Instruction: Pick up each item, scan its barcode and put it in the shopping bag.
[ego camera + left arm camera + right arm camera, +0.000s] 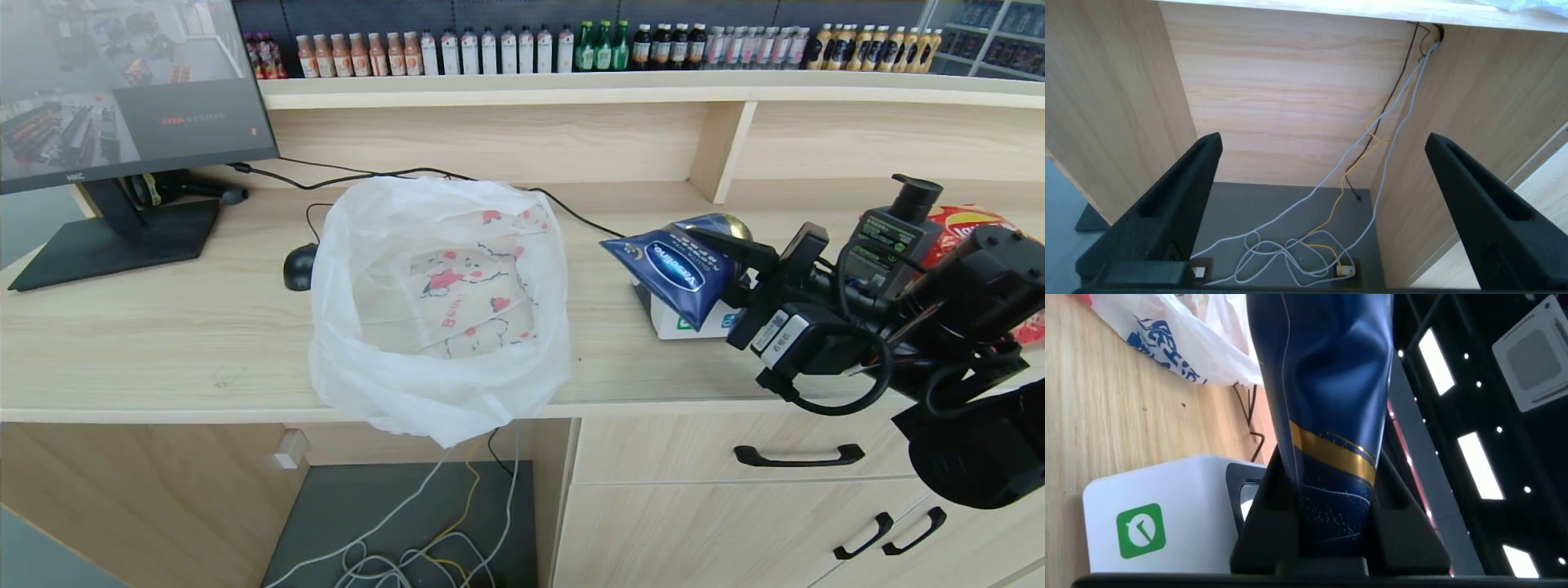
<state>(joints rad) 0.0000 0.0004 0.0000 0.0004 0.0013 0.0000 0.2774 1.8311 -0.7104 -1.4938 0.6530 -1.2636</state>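
The right gripper [725, 276] is clamping a blue tube [673, 265] just above the white box [684, 324]; the bag [343, 335] is sitting well off to its left. The left gripper [1323, 196] is hanging with fingers spread.

A shop is shown by the checkout counter [163, 343], the shopping bag [441, 302] set on it, and the rows of bottled drinks [522, 49] shelved behind.

Bag [351, 359] on counter [147, 343], tube [678, 265] right of it

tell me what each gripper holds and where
The right gripper clamps the blue tube at its gold-banded end; the left gripper is open and empty.
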